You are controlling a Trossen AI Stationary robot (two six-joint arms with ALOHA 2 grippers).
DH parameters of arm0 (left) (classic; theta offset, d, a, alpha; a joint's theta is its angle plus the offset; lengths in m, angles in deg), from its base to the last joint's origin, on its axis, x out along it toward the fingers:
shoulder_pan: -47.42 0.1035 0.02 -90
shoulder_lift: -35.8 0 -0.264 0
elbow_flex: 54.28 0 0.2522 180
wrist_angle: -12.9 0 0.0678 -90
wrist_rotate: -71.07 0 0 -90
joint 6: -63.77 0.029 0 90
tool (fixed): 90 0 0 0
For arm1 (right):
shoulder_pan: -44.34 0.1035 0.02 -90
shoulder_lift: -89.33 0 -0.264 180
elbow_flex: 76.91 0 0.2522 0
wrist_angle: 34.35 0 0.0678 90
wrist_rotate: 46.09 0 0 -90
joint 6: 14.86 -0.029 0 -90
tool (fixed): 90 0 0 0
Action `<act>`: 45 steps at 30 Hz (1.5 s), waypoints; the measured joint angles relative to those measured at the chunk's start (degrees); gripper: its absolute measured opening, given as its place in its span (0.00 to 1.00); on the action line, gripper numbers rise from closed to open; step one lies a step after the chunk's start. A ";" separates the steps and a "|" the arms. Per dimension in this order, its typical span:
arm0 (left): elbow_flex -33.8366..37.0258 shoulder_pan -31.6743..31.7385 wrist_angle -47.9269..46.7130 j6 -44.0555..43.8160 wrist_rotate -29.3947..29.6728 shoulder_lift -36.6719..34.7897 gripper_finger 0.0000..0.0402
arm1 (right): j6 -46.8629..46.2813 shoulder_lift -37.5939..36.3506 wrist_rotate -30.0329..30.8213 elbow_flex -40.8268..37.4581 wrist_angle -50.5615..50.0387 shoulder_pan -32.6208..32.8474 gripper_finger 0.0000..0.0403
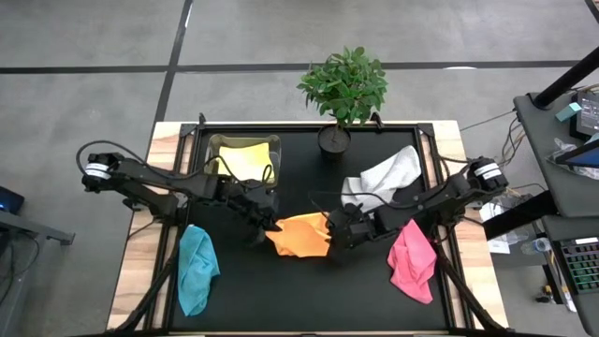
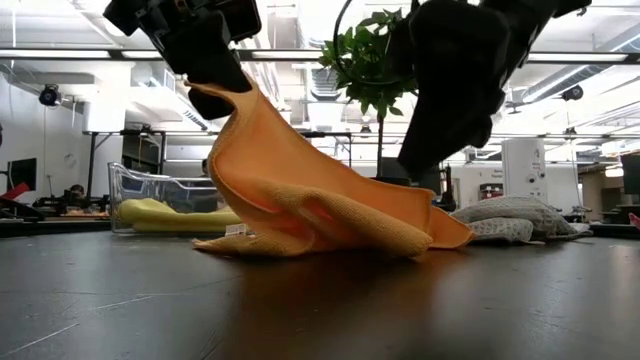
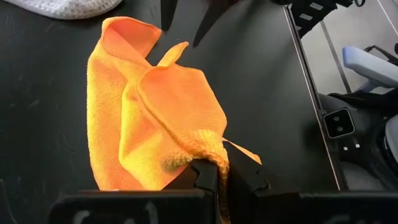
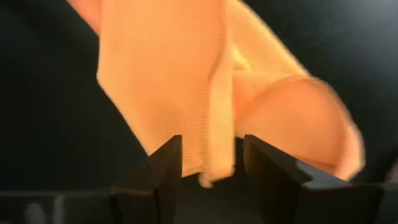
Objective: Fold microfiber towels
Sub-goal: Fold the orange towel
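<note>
Grey floor (image 1: 84, 33) with dark seams, ceiling light strips (image 2: 70, 55), white pillar (image 2: 105, 110), desk (image 1: 562, 112) at right.

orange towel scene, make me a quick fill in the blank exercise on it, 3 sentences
1. The left gripper is shut on a corner of the ____ towel.
2. The right gripper has its fingers ____, with the towel's edge lying below them.
3. The yellow towel lies inside the clear ____.

Missing words: orange; open; box
</note>
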 joint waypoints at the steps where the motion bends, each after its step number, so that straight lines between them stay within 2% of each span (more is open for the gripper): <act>1: 0.00 0.00 0.03 0.13 0.02 0.00 0.00 | 0.02 0.81 -0.01 0.02 0.41 0.11 0.40; 6: 0.00 0.01 0.43 0.35 0.06 0.00 0.00 | -0.04 5.76 0.14 -0.02 1.30 0.05 0.40; 9: 0.00 0.01 0.43 0.32 0.07 0.00 0.00 | -0.68 7.25 2.82 0.32 1.45 0.08 0.36; 12: 0.00 -0.01 0.41 0.31 0.06 0.00 0.00 | -0.31 7.22 3.75 0.75 1.55 0.43 0.25; 15: 0.00 0.01 0.41 0.30 0.06 -0.04 0.00 | 2.02 5.89 5.02 0.76 1.41 1.10 0.08; 18: -0.05 0.01 0.30 0.04 -0.11 -0.41 0.00 | 4.53 2.97 5.81 0.76 1.14 1.85 0.03; 21: -0.74 -0.04 -0.17 -0.07 -0.30 -1.51 0.00 | 6.67 -1.09 6.41 0.76 0.01 2.58 0.02; 25: -2.61 -0.04 -1.77 -0.11 -1.70 -3.90 0.00 | 11.37 -7.39 10.28 1.30 -3.08 3.85 0.02; 28: -5.33 -0.04 -5.75 -0.10 -2.89 -6.12 0.00 | 14.10 -12.05 15.68 4.28 -7.81 5.06 0.02; 31: -8.90 -0.08 -11.27 -0.01 -3.23 -7.95 0.00 | 17.52 -15.82 18.39 8.94 -12.12 6.07 0.02; 41: -23.27 -0.15 -27.98 7.78 -3.44 -12.84 0.00 | 31.13 -18.87 23.00 27.69 -24.36 6.45 0.02; 45: -27.16 0.17 -33.44 14.38 -3.23 -14.19 0.00 | 34.35 -18.87 29.59 33.14 -30.22 5.79 0.02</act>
